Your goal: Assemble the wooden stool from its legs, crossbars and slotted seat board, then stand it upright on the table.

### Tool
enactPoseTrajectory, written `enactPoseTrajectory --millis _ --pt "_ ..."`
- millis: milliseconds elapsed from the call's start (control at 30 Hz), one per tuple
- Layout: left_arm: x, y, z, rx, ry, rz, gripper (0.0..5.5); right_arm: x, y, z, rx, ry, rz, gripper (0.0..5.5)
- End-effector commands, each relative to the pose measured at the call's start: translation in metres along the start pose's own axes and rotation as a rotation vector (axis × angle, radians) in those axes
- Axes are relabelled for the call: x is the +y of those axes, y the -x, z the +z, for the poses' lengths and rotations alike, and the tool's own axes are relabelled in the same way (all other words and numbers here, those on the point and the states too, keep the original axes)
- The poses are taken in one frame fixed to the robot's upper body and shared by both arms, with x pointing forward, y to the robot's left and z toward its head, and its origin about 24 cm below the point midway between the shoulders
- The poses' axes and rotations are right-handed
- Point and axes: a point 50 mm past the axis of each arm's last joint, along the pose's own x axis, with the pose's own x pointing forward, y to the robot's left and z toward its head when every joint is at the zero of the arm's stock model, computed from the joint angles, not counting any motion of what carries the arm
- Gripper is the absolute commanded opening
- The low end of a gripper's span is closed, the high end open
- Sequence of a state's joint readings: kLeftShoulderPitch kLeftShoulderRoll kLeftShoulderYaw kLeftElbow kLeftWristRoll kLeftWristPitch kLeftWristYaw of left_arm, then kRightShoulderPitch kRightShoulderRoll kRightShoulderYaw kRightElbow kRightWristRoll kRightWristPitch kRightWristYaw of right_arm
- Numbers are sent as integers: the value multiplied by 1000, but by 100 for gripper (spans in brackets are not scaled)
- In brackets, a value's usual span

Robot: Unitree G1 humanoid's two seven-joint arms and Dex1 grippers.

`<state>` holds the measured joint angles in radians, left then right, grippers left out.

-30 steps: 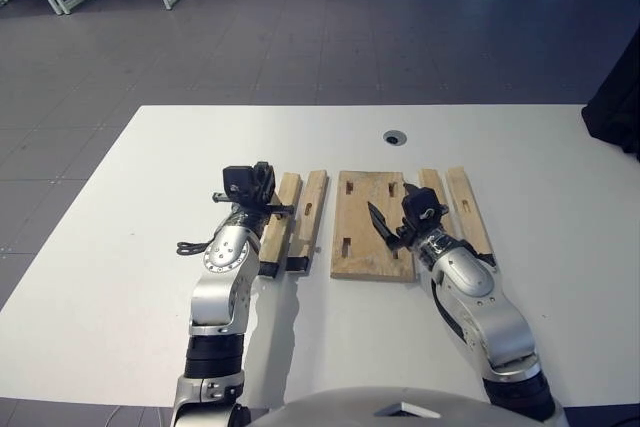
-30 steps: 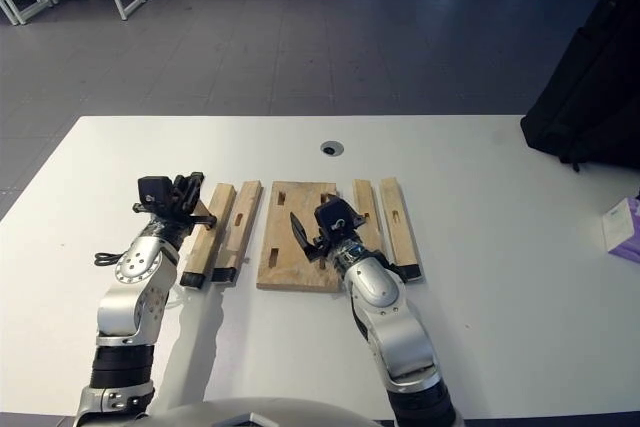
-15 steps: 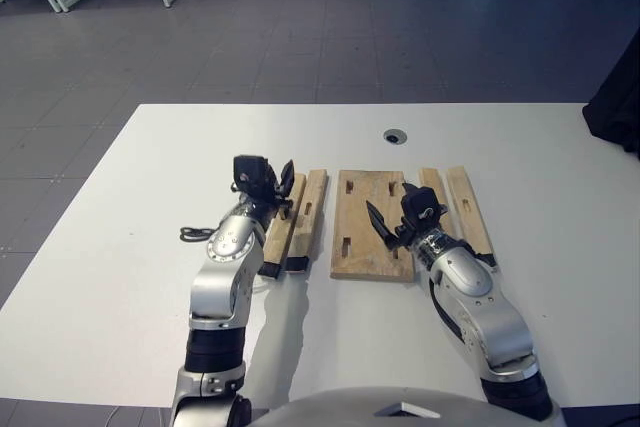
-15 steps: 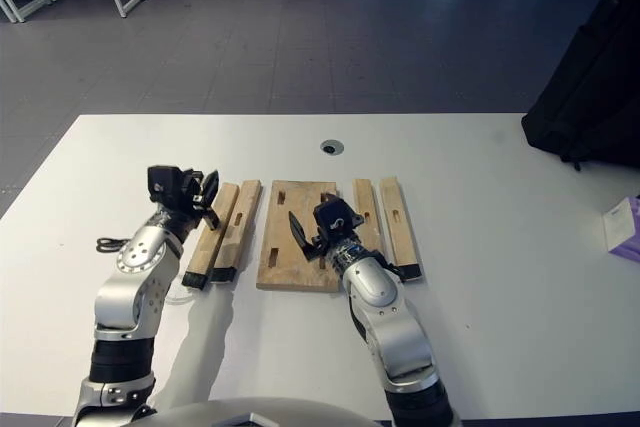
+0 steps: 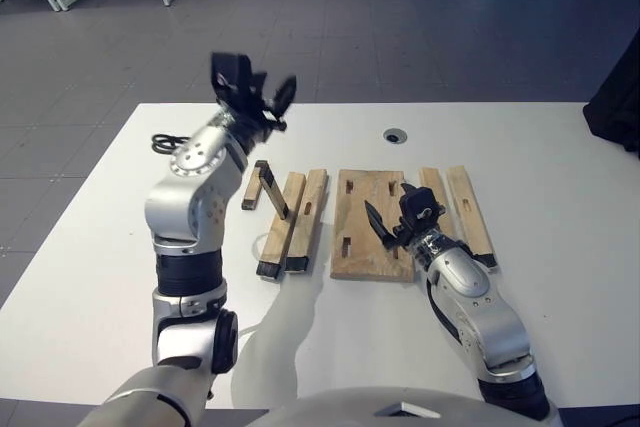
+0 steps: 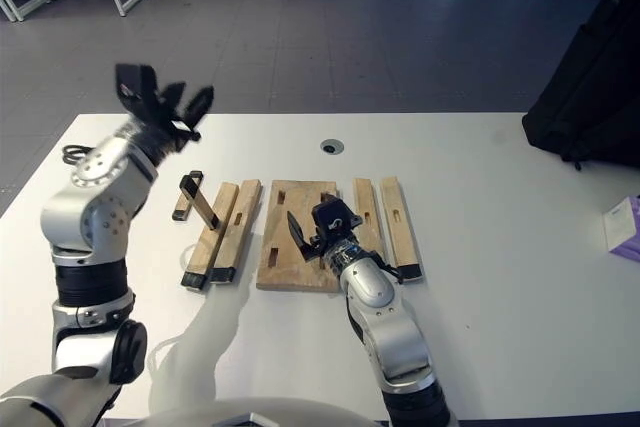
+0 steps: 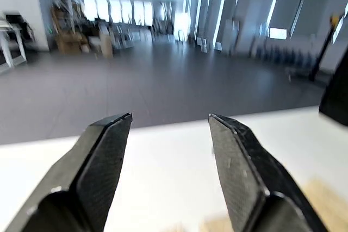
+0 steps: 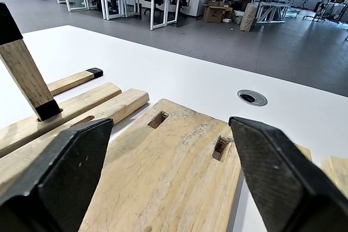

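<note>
1. The left gripper (image 5: 258, 89) is held high over the table's (image 5: 560, 197) far-left part, fingers spread and empty.
2. The right gripper (image 5: 390, 211) hovers low over the seat board (image 5: 358, 197), fingers spread.
3. One board; four legs (image 5: 308, 215), two on each side; two crossbars (image 5: 271, 190) at the left, one tilted on a leg.

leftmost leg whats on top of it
A crossbar stands tilted on the leftmost leg, its dark lower end against the wood. Whether that end sits in a slot cannot be seen: the end itself covers that spot.

Left gripper (image 7: 169, 118) high, seemingly agape; right gripper (image 8: 170, 123) low, spread.
</note>
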<state>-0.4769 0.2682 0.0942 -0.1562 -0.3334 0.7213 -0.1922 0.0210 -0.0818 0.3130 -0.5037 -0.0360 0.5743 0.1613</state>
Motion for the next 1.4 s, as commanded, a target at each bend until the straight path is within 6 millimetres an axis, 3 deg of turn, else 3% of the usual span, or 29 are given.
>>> enactPoseTrajectory --millis 33,100,133,300,367,467,567,667,833,1033,1167,1267,1400 --pt "8 10 -61 186 49 49 262 -1 -2 1 5 -23 -15 392" --pt "14 11 -63 173 72 80 262 -4 -2 1 4 -24 -28 392" --pt "14 9 -53 132 85 72 262 -4 -2 1 4 -25 -34 392" --pt "-16 3 49 -247 195 -111 262 -5 -1 -1 15 -26 -36 392" --pt "-15 13 65 -283 195 -89 262 -4 -1 -1 17 -25 -32 392" --pt "-3 45 22 -124 158 49 262 -4 1 -2 22 -30 -47 392" --pt "-9 87 -35 91 135 110 320 -5 6 -5 33 -40 -65 392" --pt "-12 116 -72 256 123 156 376 -3 10 -7 46 -45 -61 392" --pt "-1 126 -96 382 68 236 382 -2 11 -8 53 -39 -42 392" --pt "11 129 -134 536 183 283 382 -4 8 -6 43 -29 -42 392" --pt "14 117 -140 528 171 245 310 -6 5 -3 37 -24 -39 392" --pt "9 109 -136 503 63 160 257 -8 5 -3 37 -28 -47 392" --pt "9 113 -144 526 -56 152 193 -25 1 10 0 -160 -133 392"
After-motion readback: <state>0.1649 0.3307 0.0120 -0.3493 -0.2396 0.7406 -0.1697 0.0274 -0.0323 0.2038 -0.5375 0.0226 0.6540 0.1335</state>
